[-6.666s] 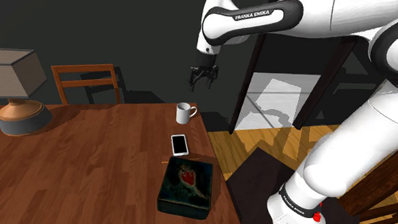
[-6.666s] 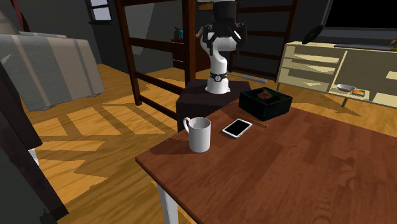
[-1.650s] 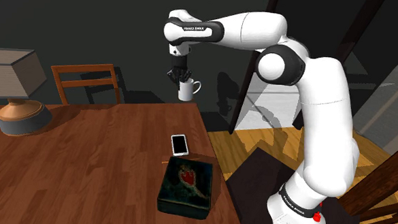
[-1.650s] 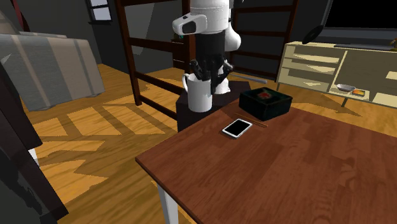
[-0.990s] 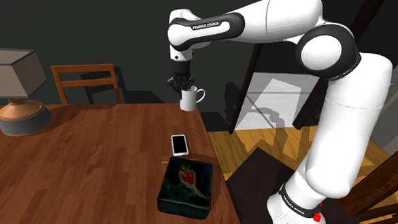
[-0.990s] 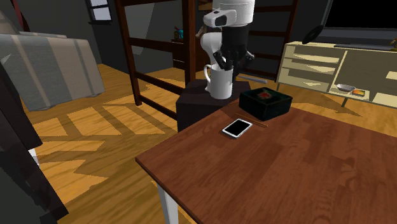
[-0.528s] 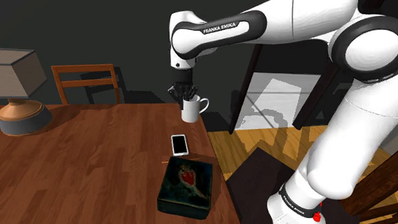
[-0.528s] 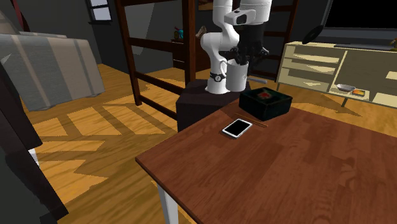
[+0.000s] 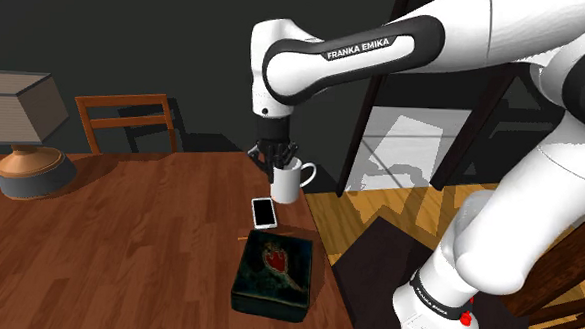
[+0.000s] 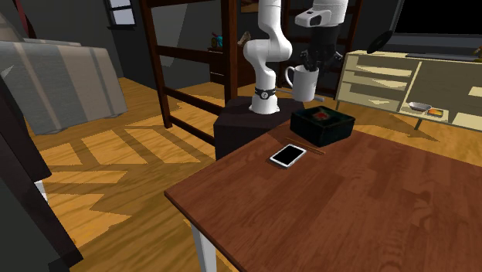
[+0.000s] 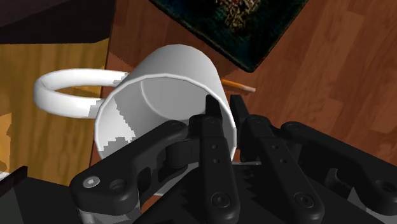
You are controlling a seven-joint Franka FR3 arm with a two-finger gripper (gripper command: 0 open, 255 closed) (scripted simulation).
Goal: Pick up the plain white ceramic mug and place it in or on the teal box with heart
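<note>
Above the worktop's (image 9: 128, 223) far right edge, my gripper (image 9: 278, 156) is clamped on the rim of the white mug (image 9: 288, 181), lifted clear. I should carry it level to the dark box with the heart (image 9: 273, 275), nearer, and lower gently before letting go.

Phone (image 9: 264, 212) and lamp (image 9: 23, 144) on wooden table (image 9: 128, 233)
</note>
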